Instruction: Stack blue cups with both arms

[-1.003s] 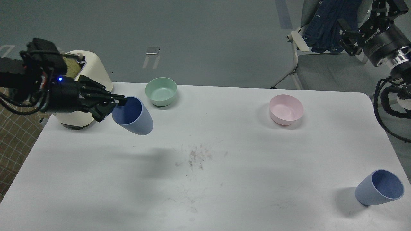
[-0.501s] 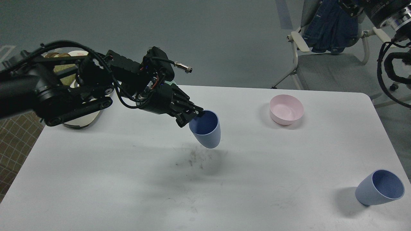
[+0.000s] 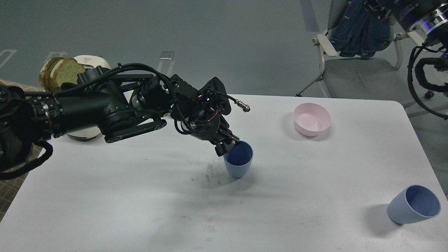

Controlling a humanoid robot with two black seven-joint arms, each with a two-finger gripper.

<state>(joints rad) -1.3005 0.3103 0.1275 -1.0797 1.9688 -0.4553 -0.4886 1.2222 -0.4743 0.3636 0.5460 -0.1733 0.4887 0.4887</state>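
My left gripper is shut on the back-left rim of a blue cup, one finger inside and one outside. The cup is upright at the table's middle, beside a dark smudge. Its base is at or just above the tabletop; I cannot tell which. The second blue cup sits tilted at the near right corner of the table, mouth facing up and right, untouched. My right arm is raised off the table at the top right. Only the base of its gripper shows at the frame's top edge, and its fingers are cut off.
A pink bowl stands at the back right of the white table. A white toaster with bread slices is at the back left, behind my left arm. A chair with a denim jacket stands beyond the table. The mint-green bowl is hidden.
My left arm has carried the blue cup from the back left to the table's middle, lowered it and turned it upright. My right arm has risen toward the top edge.
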